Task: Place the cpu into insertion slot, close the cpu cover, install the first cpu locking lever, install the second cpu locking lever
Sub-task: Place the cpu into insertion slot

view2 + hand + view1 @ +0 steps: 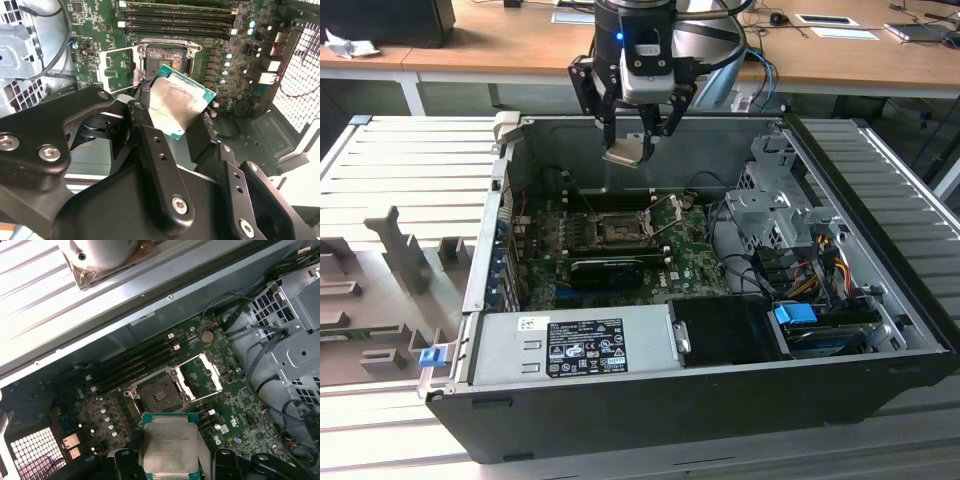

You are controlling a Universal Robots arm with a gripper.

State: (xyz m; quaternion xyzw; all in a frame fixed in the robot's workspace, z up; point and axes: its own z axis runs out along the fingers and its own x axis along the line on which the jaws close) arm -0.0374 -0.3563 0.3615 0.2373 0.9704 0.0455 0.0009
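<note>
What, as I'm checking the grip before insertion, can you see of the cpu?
The cpu is a flat square chip: dull silver metal face, smudged, on a green rim. The gripper holds it by two opposite sides, tilted, in the air above the motherboard, not yet in the open socket.

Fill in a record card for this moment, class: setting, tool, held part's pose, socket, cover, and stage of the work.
setting: open computer case on its side, green motherboard exposed
tool: gripper above the case, shut on the cpu
pose: cpu gripped at its edges, tilted, metal face showing, clear of the board
socket: insertion slot empty, dark centre visible
cover: cpu cover swung open beside the slot
stage: cpu not yet in the slot
</note>
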